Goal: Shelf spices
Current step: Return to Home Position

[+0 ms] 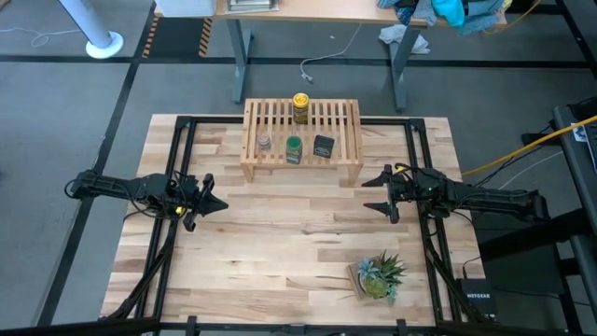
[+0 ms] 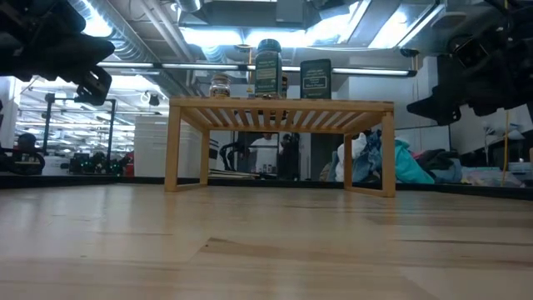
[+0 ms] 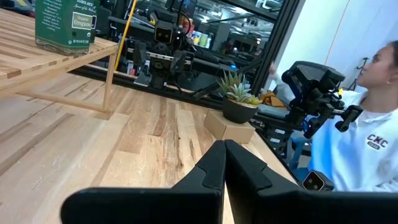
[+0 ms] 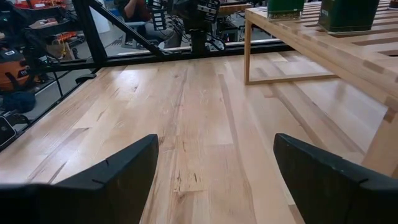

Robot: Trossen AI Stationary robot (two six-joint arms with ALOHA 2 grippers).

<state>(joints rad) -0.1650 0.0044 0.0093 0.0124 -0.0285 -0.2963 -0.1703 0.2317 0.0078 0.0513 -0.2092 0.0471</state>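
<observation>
The light-wood shelf point(image 1: 301, 138) stands on its legs at the table's far middle. On its slatted top stand the yellow-lidded jar point(image 1: 300, 106) at the far side, the tiny grey-topped jar point(image 1: 265, 143), the green-lidded jar point(image 1: 294, 148) and the black tin point(image 1: 324, 145). They also show in the low view, on the shelf point(image 2: 279, 108). My left gripper point(image 1: 216, 204) is shut and empty, left of the shelf's near side. My right gripper point(image 1: 373, 194) is open and empty, right of the shelf's near right leg.
A small potted green plant point(image 1: 381, 275) on a little box stands at the near right of the table. A person in a white shirt point(image 3: 367, 143) sits beyond the table's near side. Bare tabletop point(image 1: 298, 233) lies between the two grippers.
</observation>
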